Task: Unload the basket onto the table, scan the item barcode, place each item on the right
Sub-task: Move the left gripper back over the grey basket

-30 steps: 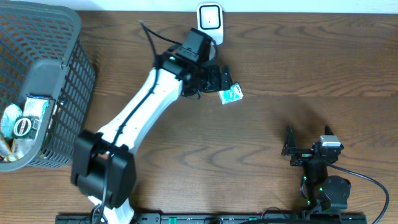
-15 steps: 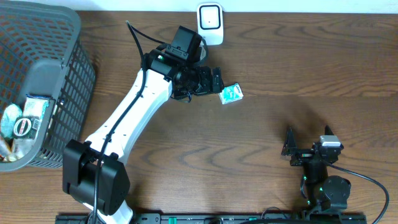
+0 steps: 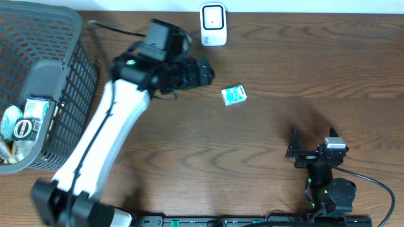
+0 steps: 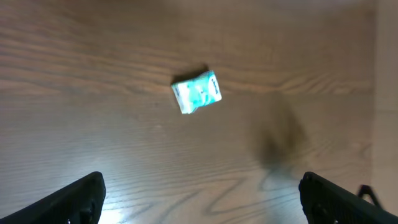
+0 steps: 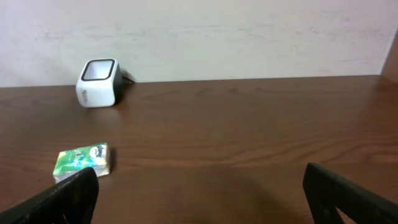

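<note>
Currently: one small green-and-white packet (image 3: 234, 95) mid-frame on dark wooden table (image 3: 315, 63); one white boxy scanner (image 3: 213, 25) top centre. Left claw (image 3: 206, 70), right claw (image 3: 314, 142): both spread apart, empty.

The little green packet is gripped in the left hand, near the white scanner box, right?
Not quite. The green packet lies loose on the table, apart from the open left hand, as the overhead view shows. It is near the white scanner box.

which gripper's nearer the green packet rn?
Left. Left gripper just up-left of the green packet in overhead; right gripper far down-right, near the front edge.
</note>
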Robot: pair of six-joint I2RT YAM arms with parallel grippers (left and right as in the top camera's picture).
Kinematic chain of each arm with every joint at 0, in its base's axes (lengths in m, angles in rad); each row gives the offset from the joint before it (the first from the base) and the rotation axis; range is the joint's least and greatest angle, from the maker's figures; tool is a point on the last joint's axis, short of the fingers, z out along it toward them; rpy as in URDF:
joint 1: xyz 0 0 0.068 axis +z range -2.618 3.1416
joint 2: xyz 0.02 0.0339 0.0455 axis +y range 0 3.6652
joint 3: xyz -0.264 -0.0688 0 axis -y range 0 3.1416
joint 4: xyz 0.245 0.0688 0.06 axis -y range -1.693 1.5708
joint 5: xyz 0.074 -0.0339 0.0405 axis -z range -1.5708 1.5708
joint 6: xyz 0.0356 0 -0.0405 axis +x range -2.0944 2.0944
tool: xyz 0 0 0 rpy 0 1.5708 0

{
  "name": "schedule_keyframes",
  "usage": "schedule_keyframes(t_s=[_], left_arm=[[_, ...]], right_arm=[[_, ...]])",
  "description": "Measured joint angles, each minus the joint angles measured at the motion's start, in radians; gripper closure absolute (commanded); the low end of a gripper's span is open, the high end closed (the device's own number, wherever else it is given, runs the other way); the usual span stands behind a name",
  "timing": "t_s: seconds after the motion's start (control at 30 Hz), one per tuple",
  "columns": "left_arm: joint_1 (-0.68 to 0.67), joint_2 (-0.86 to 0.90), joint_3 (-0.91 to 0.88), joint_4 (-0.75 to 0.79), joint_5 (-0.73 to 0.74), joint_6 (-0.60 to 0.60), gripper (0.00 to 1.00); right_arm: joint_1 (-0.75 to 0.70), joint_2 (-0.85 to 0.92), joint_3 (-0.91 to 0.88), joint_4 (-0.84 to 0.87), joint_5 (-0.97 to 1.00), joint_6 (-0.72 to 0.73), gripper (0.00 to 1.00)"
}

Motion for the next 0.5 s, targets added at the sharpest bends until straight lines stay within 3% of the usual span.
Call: schedule_keyframes(t_s=[0.27,0.5], left_arm=[[0.063,-0.111,0.000,-0.114,-0.042,-0.004,0.02],[0.142,-0.113,0.000,-0.197,-0.137,-0.082,0.02]], right_arm=[[0.000,0.000,0.000,0.000,0.000,0.000,0.01],[0.000,0.000,0.000,0.000,0.000,0.000,0.01]])
